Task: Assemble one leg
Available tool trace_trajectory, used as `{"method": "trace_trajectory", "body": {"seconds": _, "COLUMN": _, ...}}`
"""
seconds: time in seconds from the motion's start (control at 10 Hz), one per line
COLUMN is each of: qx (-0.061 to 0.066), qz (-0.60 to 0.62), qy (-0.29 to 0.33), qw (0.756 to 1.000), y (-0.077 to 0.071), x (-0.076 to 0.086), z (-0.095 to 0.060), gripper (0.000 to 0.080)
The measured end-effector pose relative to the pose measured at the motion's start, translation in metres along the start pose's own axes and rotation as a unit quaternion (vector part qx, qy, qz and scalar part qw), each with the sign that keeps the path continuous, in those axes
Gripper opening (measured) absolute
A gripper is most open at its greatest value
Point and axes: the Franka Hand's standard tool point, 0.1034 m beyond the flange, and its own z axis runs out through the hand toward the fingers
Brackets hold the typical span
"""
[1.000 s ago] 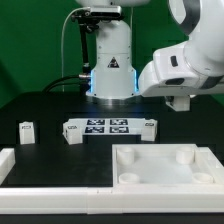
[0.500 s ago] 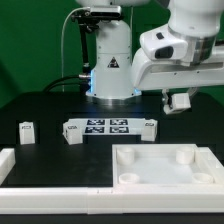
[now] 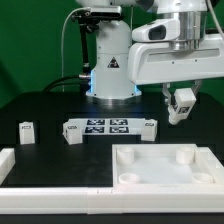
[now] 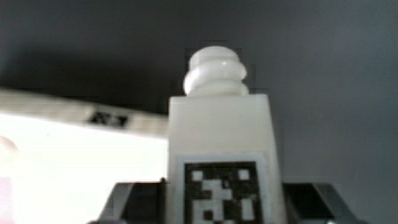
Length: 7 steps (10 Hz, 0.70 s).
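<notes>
- One large white tray (image 3: 130, 172) lies nearest us, its round sockets empty; no leg stands in it yet.
- Behind it on the dark table (image 3: 50, 105) we see the marker board (image 3: 108, 127). Well apart from it, toward the exterior view's left, a spare leg (image 3: 26, 131) rests alone.
- Past the tray's far corner on the exterior view's right, the gripper (image 3: 181, 100) hangs in the air, clamped on the leg (image 4: 221, 130). In the wrist view its tag faces the camera and a rounded peg (image 4: 214, 70) points away from the fingers (image 4: 134, 200).
- Over the last second the wrist has swung round above that spot, and the leg now hangs tilted and easier to see. We judge the pick done, with the carry to a socket remaining.
- Farthest back stands the arm's base (image 3: 110, 70).
</notes>
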Motion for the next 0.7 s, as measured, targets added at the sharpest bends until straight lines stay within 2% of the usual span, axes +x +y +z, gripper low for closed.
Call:
{"method": "trace_trajectory", "body": {"seconds": 0.1, "qx": -0.002, "qz": -0.018, "qy": 0.026, "qw": 1.000, "y": 0.004, "x": 0.005, "z": -0.001, "gripper": 0.0290}}
{"method": "trace_trajectory", "body": {"seconds": 0.2, "qx": -0.006, "qz": -0.030, "qy": 0.053, "qw": 0.998, "y": 0.012, "x": 0.021, "z": -0.003, "gripper": 0.0290}}
{"method": "trace_trajectory", "body": {"seconds": 0.3, "qx": -0.006, "qz": -0.037, "qy": 0.032, "qw": 0.999, "y": 0.016, "x": 0.032, "z": -0.003, "gripper": 0.0290}}
{"method": "trace_trajectory", "body": {"seconds": 0.4, "qx": -0.005, "qz": -0.040, "qy": 0.029, "qw": 0.999, "y": 0.016, "x": 0.055, "z": -0.008, "gripper": 0.0290}}
{"method": "trace_trajectory", "body": {"seconds": 0.5, "qx": -0.003, "qz": -0.042, "qy": 0.035, "qw": 0.998, "y": 0.006, "x": 0.068, "z": -0.011, "gripper": 0.0290}}
{"method": "trace_trajectory", "body": {"seconds": 0.7, "qx": -0.001, "qz": -0.046, "qy": 0.035, "qw": 0.998, "y": 0.003, "x": 0.069, "z": -0.009, "gripper": 0.0290}}
